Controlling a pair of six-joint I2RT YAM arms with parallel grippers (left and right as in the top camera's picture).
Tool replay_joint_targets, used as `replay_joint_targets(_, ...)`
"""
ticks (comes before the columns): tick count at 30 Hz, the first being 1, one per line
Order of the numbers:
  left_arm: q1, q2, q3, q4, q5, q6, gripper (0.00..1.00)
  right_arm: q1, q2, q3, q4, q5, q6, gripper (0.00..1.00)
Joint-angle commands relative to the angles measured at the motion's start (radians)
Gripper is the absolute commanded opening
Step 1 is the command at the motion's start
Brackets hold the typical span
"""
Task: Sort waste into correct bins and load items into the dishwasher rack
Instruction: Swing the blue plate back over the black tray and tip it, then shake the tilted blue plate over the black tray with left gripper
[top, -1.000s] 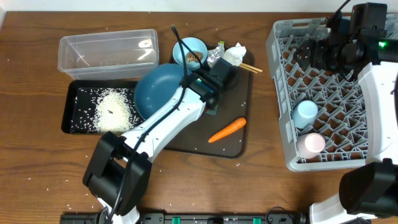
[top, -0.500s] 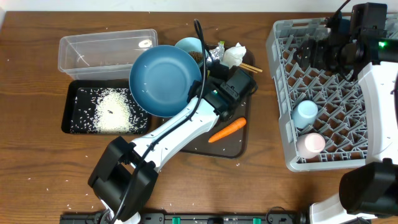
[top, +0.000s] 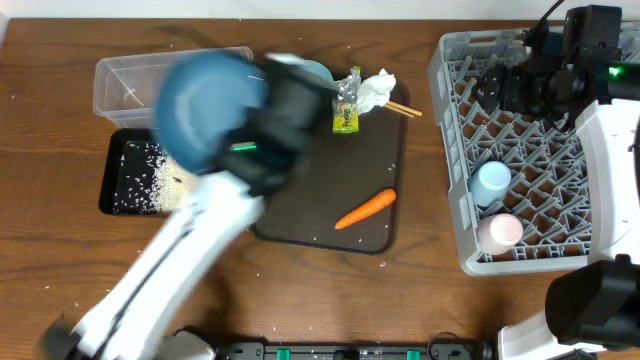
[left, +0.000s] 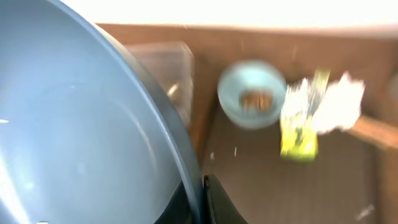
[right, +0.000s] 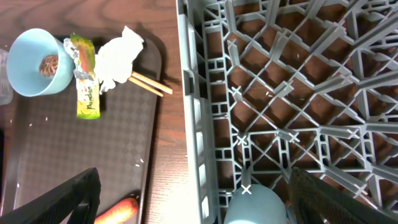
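Where left tool (left: 200, 198) clamps rim, bowl (top: 205, 105) overhangs tub (top: 120, 90).

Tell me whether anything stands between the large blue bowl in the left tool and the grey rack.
Nothing tall. The large blue bowl seems raised; between it and the grey rack lie only low things on the brown tray: carrot, wrapper, tissue.

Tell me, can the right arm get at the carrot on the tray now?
Probably yes: the carrot lies bare on the brown tray, nothing over it, and the right gripper is open and empty above the rack.
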Motion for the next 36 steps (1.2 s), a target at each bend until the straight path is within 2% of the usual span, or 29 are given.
replay_joint_targets(1,0.202,-0.134,0.012,0.011,0.329,0.044,0.06,-0.003,0.007,0.016,-0.001,0.006,-0.013,0.89)
replay_joint_targets(4,0.455,-0.196,0.012,0.042,0.726,0.083,0.06,-0.003,0.007,0.016,-0.002,0.006,-0.013,0.89)
replay_joint_targets(6,0.647,-0.203,0.012,0.072,1.06,0.096,0.06,-0.003,0.007,0.016,-0.001,0.006,-0.013,0.89)
replay_joint_targets(10,0.97,-0.143,-0.009,0.223,1.755,0.096,0.06,-0.003,0.007,0.016,0.002,0.006,-0.014,0.89)
replay_joint_targets(12,1.074,-0.087,-0.019,0.291,1.984,0.081,0.06,-0.003,0.007,0.016,0.005,0.006,-0.013,0.89)
replay_joint_targets(17,1.154,0.008,-0.045,0.203,1.983,0.185,0.06,-0.003,0.007,0.016,0.005,0.006,-0.013,0.89)
replay_joint_targets(21,1.133,0.078,-0.077,0.133,1.983,0.259,0.06,-0.003,0.007,0.016,-0.009,0.006,-0.013,0.89)
replay_joint_targets(24,1.101,0.111,-0.106,0.112,1.983,0.267,0.06,-0.003,0.007,0.015,-0.014,0.007,-0.014,0.89)
replay_joint_targets(29,1.065,0.094,-0.09,0.136,1.983,0.052,0.06,-0.003,0.007,0.015,-0.01,0.007,-0.013,0.89)
replay_joint_targets(34,1.061,0.05,-0.09,0.122,1.931,0.113,0.06,-0.003,0.007,0.014,-0.008,0.006,-0.013,0.89)
replay_joint_targets(36,1.06,0.066,-0.09,0.142,1.969,-0.041,0.06,-0.003,0.007,0.014,-0.005,0.007,-0.013,0.89)
